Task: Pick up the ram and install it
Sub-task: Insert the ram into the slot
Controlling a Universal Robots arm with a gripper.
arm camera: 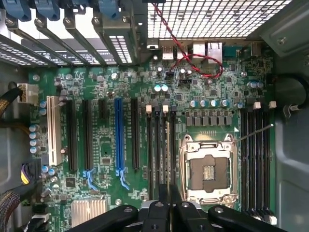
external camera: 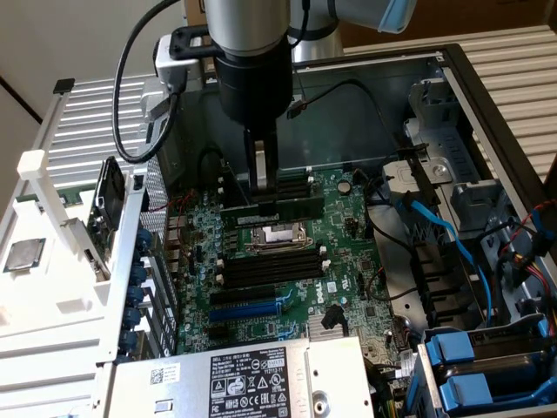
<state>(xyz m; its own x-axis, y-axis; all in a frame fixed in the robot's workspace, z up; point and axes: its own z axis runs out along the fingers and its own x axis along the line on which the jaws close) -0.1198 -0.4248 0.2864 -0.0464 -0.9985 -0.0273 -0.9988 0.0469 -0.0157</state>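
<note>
The end effector [external camera: 263, 193] is pinched almost shut on the ram [external camera: 291, 207], a long, thin, flat green stick held level. It hangs just above the square shiny socket [external camera: 278, 233], near long black slots [external camera: 261, 268]. Case walls [external camera: 365, 96] stand well away.

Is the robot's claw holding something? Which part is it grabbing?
Yes. The gripper is holding the ram, the long green stick. It pinches the stick by its upper long edge, near the middle.
</note>
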